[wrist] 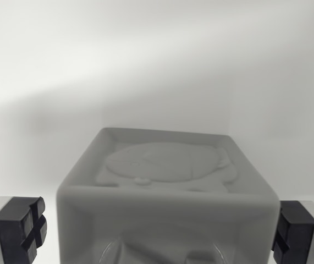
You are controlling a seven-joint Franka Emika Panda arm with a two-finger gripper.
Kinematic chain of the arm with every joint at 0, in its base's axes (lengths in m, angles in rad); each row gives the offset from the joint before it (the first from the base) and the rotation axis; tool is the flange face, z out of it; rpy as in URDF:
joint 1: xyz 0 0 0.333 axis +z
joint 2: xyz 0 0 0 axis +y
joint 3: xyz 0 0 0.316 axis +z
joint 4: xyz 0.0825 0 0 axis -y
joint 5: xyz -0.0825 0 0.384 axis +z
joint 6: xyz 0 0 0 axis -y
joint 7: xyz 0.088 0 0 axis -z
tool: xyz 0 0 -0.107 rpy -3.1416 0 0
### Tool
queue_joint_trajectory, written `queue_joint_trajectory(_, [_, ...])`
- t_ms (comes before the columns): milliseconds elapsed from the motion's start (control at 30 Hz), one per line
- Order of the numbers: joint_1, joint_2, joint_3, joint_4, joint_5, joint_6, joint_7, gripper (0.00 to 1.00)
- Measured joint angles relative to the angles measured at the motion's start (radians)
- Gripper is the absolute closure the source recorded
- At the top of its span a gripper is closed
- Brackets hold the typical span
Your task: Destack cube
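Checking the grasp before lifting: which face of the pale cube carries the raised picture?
The top face of the pale grey cube shows a rounded embossed figure; the front face, nearest the open claw, is mostly cut off.

Beyond the pincer lies a plain, pale surface (288,82) with no visible seam or edge. A soft band of brighter light crosses it diagonally above the pincer, from the wrist view's left upward to the right. Below that band, the surface dims to grey.
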Motion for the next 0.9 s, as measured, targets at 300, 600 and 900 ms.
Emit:
queue_joint_trajectory(300, [0.002,-0.051,-0.003,-0.014,-0.001,-0.035,0.001,0.0])
queue_joint_trajectory(600, [0.006,-0.123,-0.008,-0.03,-0.004,-0.089,0.003,0.0])
queue_joint_trajectory(900, [0.009,-0.21,-0.014,-0.043,-0.012,-0.163,0.008,0.0])
